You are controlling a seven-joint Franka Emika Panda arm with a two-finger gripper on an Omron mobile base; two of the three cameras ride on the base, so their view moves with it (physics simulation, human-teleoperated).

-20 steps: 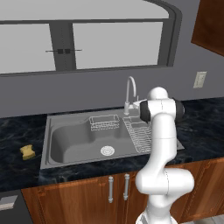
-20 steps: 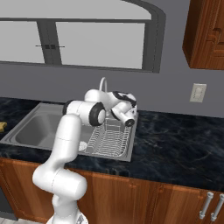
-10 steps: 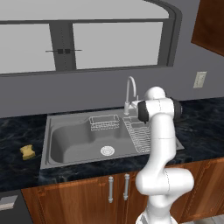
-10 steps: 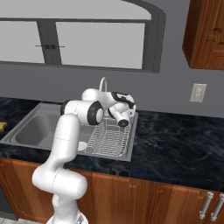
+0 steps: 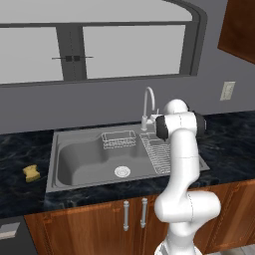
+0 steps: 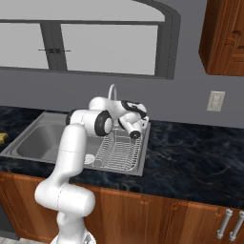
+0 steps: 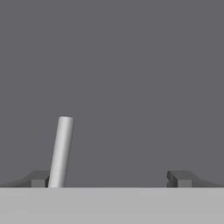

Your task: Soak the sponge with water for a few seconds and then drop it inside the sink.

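Observation:
The sponge (image 5: 31, 173), a small yellow block, lies on the black countertop left of the sink (image 5: 74, 164); it also peeks in at the left edge as sponge (image 6: 2, 137). My arm reaches over the sink's wire rack section (image 6: 119, 152), with its wrist (image 6: 132, 120) close to the faucet (image 5: 148, 102) at the back rim. In the hand view my gripper (image 7: 109, 179) is open and faces the grey wall. A light grey rod (image 7: 61, 151) stands just inside the left fingertip (image 7: 39, 178). Nothing is held.
A small wire basket (image 5: 118, 139) hangs at the basin's back, and the round drain (image 5: 122, 172) sits in its floor. Black marbled counter (image 6: 190, 157) runs to the right. A window, a wall outlet (image 6: 215, 101) and a wooden cabinet (image 6: 224, 38) are above.
The arm has shifted slightly toward the faucet. The jaws have stayed open, and the sponge has not moved.

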